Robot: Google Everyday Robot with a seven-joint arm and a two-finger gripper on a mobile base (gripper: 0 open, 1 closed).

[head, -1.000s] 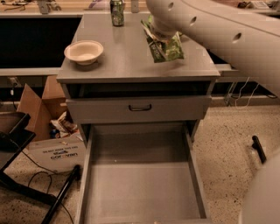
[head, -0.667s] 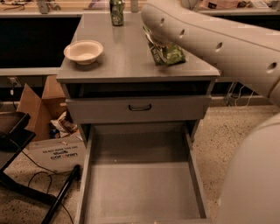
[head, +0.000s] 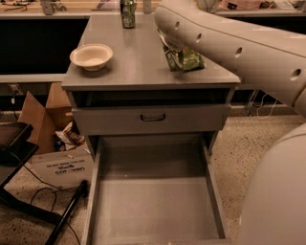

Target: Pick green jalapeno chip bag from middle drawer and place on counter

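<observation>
The green jalapeno chip bag (head: 185,60) lies on the counter (head: 138,67) near its right front corner. My gripper (head: 167,44) is at the bag's upper left end, mostly hidden behind my white arm (head: 229,38), which reaches in from the right over the counter. I cannot tell whether it still holds the bag. The middle drawer (head: 153,206) is pulled fully out below, and its grey floor is bare.
A cream bowl (head: 91,56) sits at the counter's left front and a green can (head: 127,7) at the back. A closed drawer front with a black handle (head: 153,117) is above the open drawer. A cardboard box (head: 57,165) and cables lie on the floor at the left.
The bag has moved down and slightly toward the counter's right front and now rests there. My arm has swung lower over the counter and fills more of the right side.
</observation>
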